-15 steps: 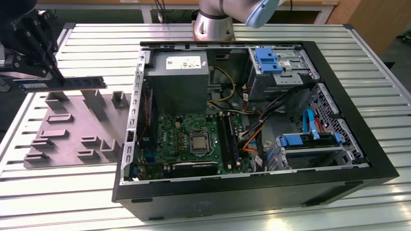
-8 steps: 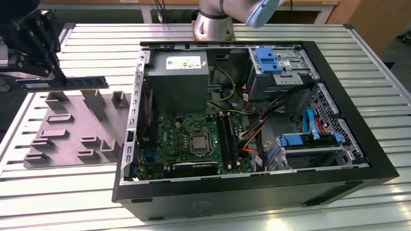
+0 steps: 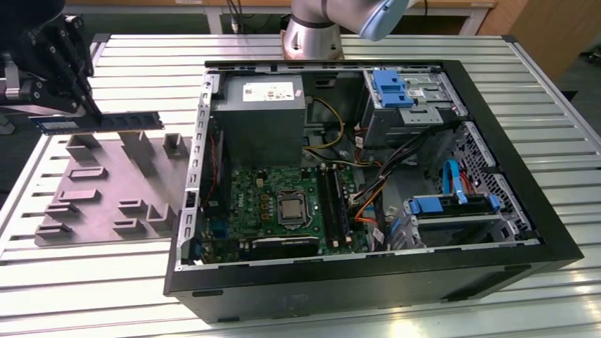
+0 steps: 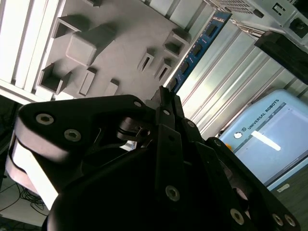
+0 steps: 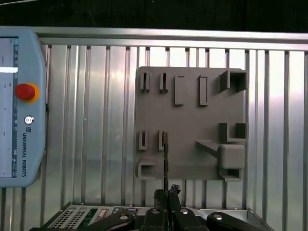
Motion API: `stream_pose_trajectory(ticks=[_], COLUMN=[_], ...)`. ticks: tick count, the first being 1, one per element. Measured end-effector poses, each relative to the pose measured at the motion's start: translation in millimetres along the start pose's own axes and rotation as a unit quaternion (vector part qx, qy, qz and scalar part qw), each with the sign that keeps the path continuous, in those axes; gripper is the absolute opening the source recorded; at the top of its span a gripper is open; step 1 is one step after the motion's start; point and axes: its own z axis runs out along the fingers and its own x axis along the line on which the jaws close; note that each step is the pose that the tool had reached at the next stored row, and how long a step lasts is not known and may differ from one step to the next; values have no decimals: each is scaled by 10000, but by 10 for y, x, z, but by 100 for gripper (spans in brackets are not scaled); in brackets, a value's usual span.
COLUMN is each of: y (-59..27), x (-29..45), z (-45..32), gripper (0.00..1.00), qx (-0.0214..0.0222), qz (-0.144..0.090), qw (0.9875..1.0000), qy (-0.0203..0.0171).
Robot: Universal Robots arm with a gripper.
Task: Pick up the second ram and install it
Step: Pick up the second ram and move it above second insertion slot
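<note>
The second ram [image 3: 103, 123], a long thin dark blue strip, hangs level above the far edge of the grey holder plate [image 3: 108, 193] at the exterior view's left. My gripper [image 3: 86, 113] is shut on the middle of it. In the second wrist view the second ram [image 4: 195, 50] sticks out from my gripper [image 4: 166, 96] over the holder plate [image 4: 120, 43]. The first wrist view shows the second ram [image 5: 165, 156] edge-on, pinched in my gripper [image 5: 165, 195]. The open computer case [image 3: 526, 243] lies to the right, with the green motherboard [image 3: 253, 204] and black slot rails [image 3: 333, 204] inside.
A grey power-supply box [image 3: 258, 116] and blue drive brackets [image 3: 390, 88] fill the case's far side, with loose cables in the middle. The arm's base [image 3: 314, 35] stands behind the case. A teach pendant [image 5: 17, 106] lies on the slatted table [image 5: 96, 120] beside the holder plate.
</note>
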Motion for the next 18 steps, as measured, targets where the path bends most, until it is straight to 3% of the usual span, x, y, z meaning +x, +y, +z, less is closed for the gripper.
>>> stream_pose_trajectory(ticks=[18], y=[-112], x=[1], z=[-2], gripper=[14], qx=[0], qz=[0], qw=[10000], qy=[0])
